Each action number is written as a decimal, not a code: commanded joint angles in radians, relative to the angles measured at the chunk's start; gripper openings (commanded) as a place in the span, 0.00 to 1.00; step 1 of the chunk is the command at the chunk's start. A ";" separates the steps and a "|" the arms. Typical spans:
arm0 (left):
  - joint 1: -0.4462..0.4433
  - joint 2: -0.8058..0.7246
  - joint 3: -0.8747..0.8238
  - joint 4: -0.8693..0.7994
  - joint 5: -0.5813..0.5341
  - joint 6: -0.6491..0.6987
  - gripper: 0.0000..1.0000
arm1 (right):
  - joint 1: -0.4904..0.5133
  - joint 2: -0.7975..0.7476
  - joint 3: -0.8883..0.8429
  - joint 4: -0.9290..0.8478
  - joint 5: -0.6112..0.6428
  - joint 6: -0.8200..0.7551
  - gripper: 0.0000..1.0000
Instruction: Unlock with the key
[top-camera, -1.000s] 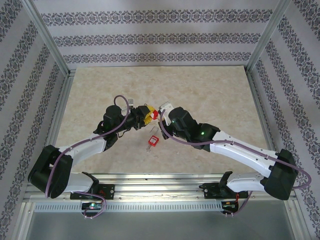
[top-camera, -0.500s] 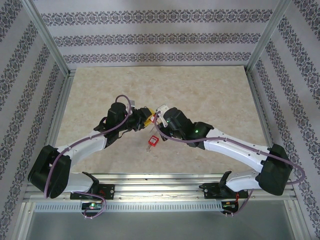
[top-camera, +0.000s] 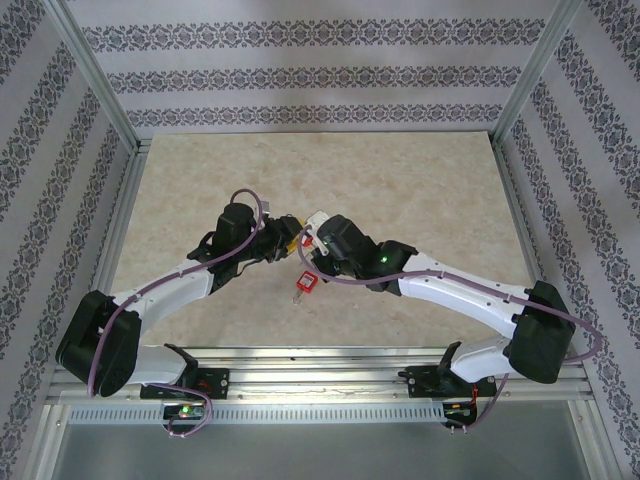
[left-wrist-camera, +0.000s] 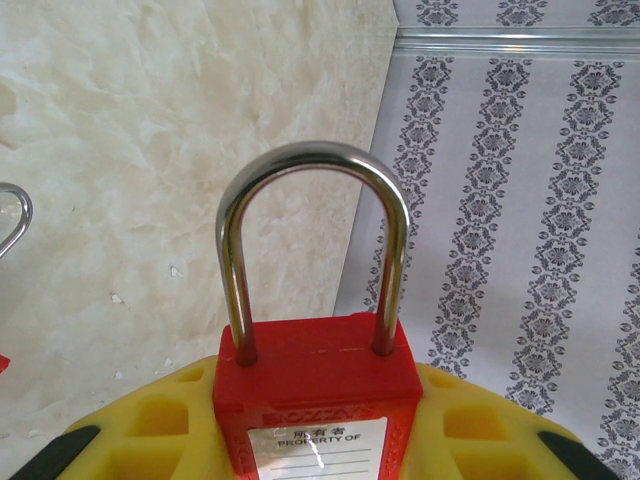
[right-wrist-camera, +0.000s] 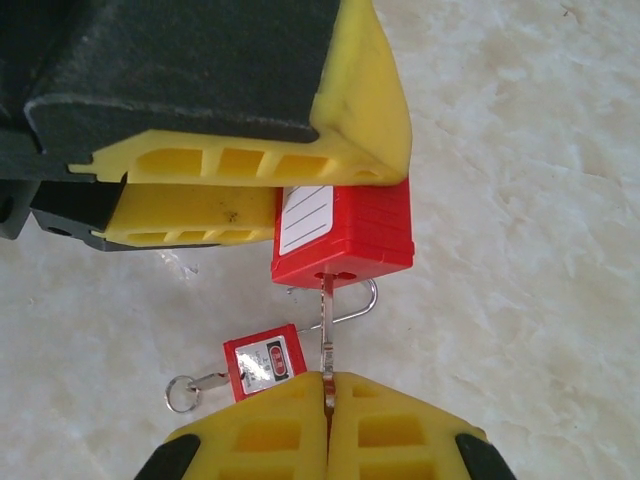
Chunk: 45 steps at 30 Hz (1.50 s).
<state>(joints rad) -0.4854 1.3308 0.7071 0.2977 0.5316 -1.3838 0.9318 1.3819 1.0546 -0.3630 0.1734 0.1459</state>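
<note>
Well, the pale marbled worktop (top-camera: 400, 180) lay under both my arms, which met over its middle, a little toward the near edge. My left claw (top-camera: 283, 238) was pinching the red padlock (right-wrist-camera: 345, 230) by its body, the yellow fingers clamped on either side, so the lock hung off the worktop with its keyhole end turned toward my right arm. The steel shackle (left-wrist-camera: 313, 160) stood with both legs seated in the body, so I judged it not yet unlocked. On the worktop below, just toward the near edge from where the claws met, lay a second red lock (top-camera: 305, 283) with a small ring at one end, touched by neither claw. My right claw (right-wrist-camera: 327, 385) was pressed together on the key (right-wrist-camera: 326, 320), whose thin blade ran straight from my fingertips into the keyhole in the padlock's bottom face. How deep it sat I could not tell.

I took the step in hand to be the seating of the key. The next move, as I judged it, called for a push home if needed, then a twist of my right wrist about the blade's line while my left claw kept the body from turning with it.
</note>
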 joint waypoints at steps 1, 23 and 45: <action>-0.056 -0.010 -0.003 0.079 0.099 -0.006 0.00 | -0.037 -0.006 0.002 0.145 -0.072 0.047 0.00; -0.059 -0.020 -0.035 0.124 0.108 -0.011 0.00 | -0.210 -0.054 -0.103 0.315 -0.321 0.222 0.00; -0.051 0.006 -0.073 0.455 0.080 0.005 0.00 | -0.382 -0.063 -0.245 0.664 -0.627 0.485 0.00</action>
<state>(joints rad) -0.5152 1.3495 0.6422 0.5457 0.4854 -1.3983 0.6205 1.3411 0.8242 0.1192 -0.4339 0.5076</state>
